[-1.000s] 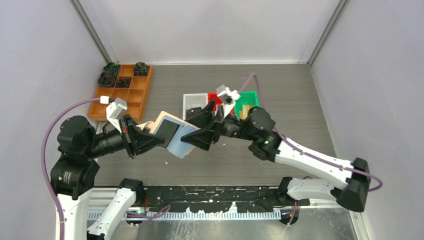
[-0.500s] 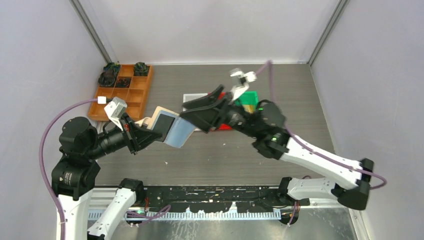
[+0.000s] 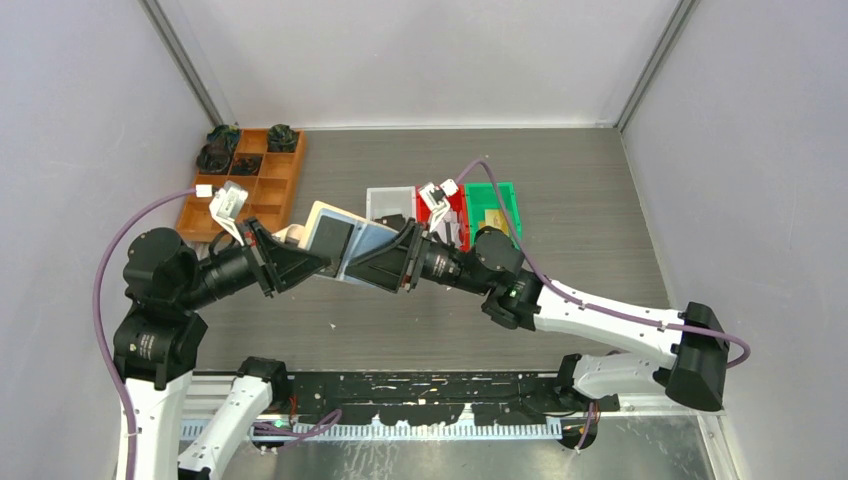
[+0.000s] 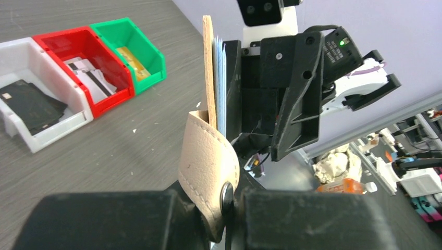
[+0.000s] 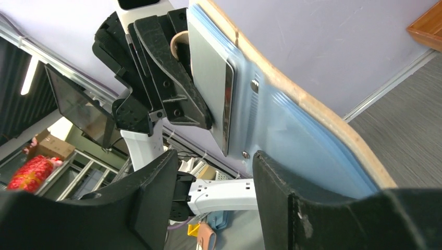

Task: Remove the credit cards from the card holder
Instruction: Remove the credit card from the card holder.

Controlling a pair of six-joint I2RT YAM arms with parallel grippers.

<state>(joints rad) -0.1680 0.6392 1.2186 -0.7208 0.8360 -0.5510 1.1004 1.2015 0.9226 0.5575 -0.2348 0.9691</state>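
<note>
Credit cards are already lying in the coloured bins, but one dark card is sitting in the card holder, which is hanging in the air above the bench. Left fingers are pinching its strap while the right fingers are both on its sleeve side, standing wide apart, with one close against the sleeves.

Both arms reach toward each other in mid-air, left claw pinched tight, right claw spread apart
</note>
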